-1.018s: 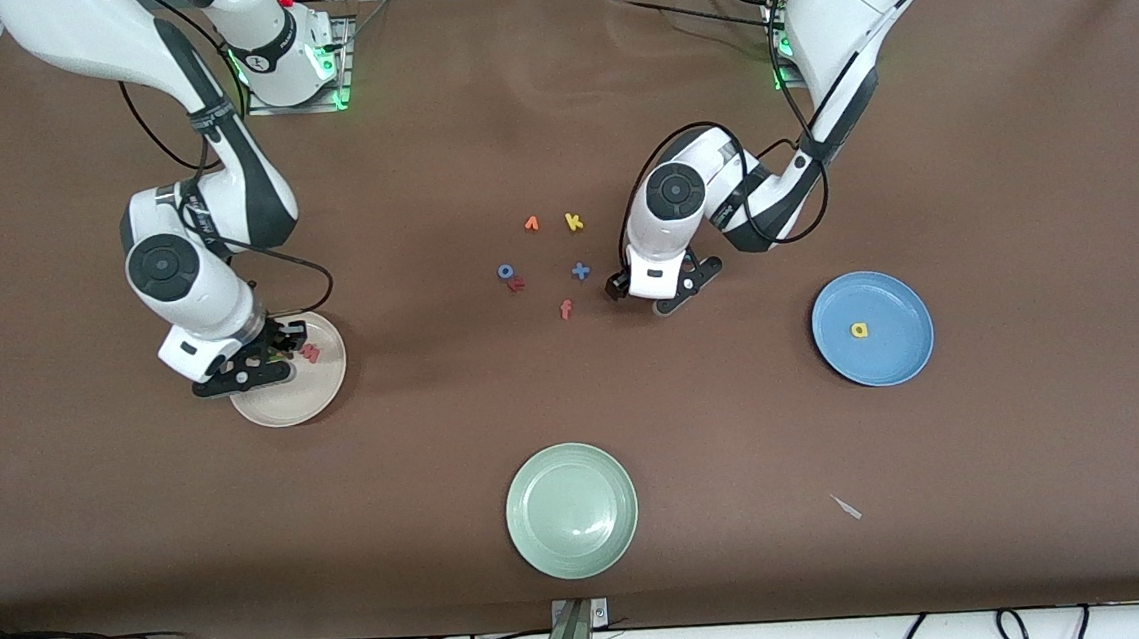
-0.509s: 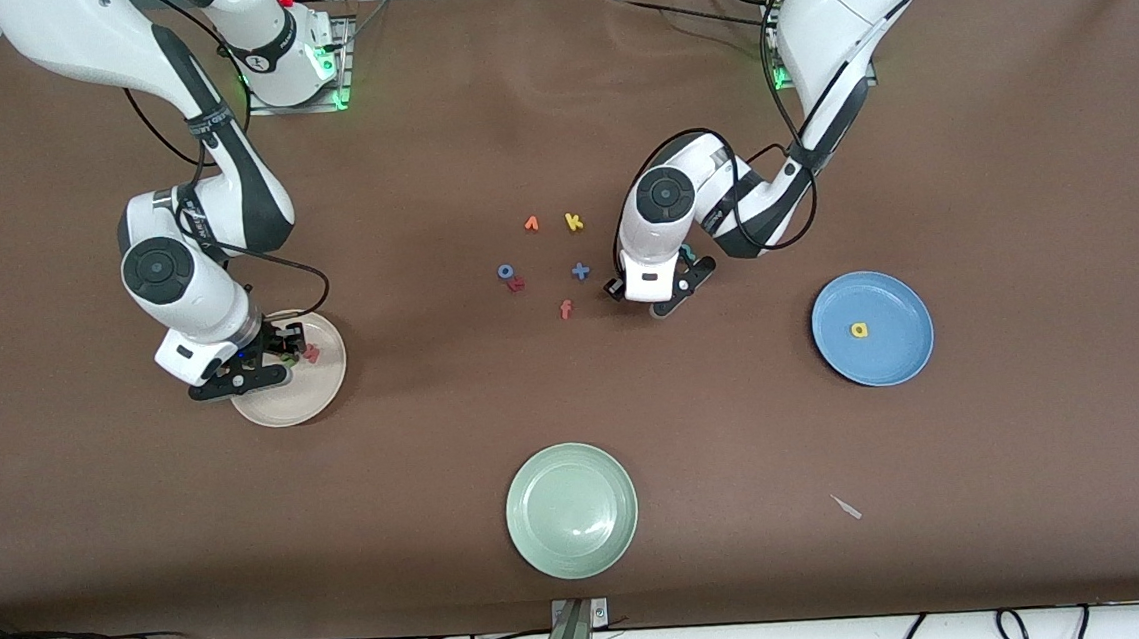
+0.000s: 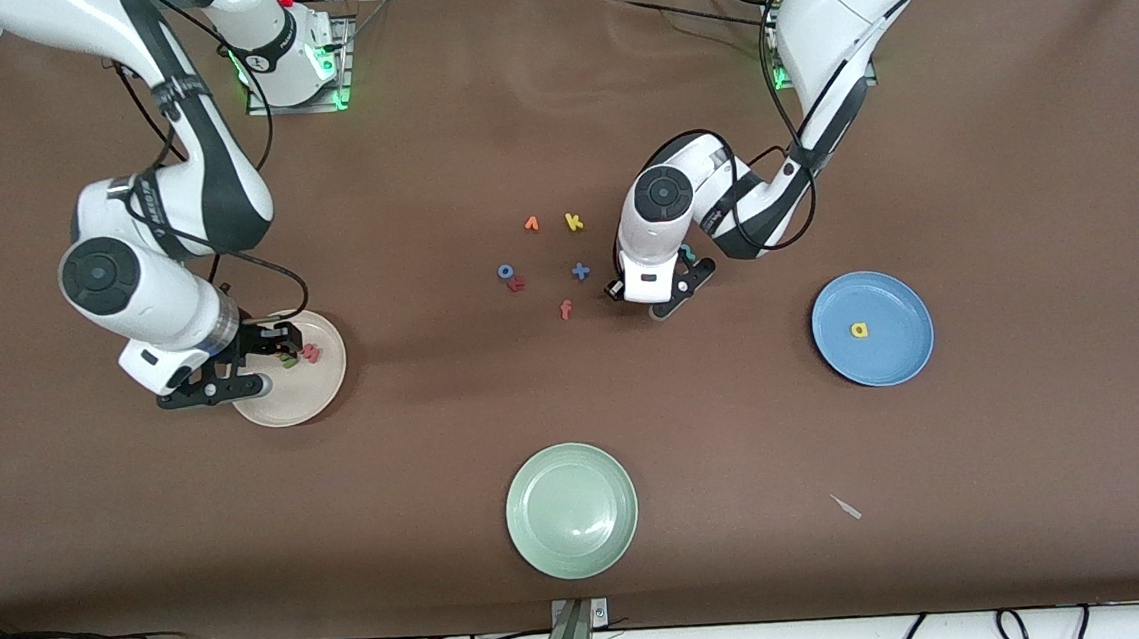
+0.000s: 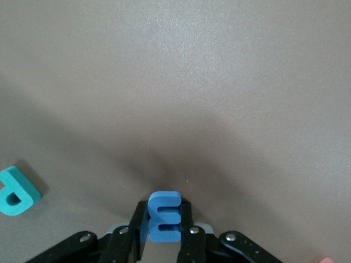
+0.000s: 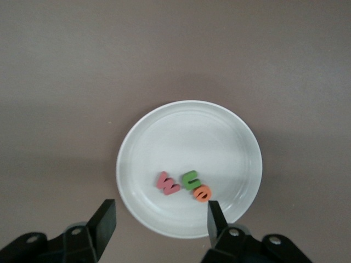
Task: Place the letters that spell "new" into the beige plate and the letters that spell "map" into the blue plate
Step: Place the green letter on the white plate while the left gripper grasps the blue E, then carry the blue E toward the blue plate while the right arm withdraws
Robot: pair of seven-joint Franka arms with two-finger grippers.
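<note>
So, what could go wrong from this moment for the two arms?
The left gripper pinches the blue m by its sides, but it may still twist or slip on the way to the blue plate. The teal p lies close beside and could be nudged. The right gripper, open above the beige plate, may clip its rim.

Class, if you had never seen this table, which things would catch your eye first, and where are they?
Three plates stand out on the brown table: the beige plate under the open right gripper holding the w, n and e; the blue plate with the yellow a; a pale green plate nearest the camera. The left gripper pinches the blue m.
</note>
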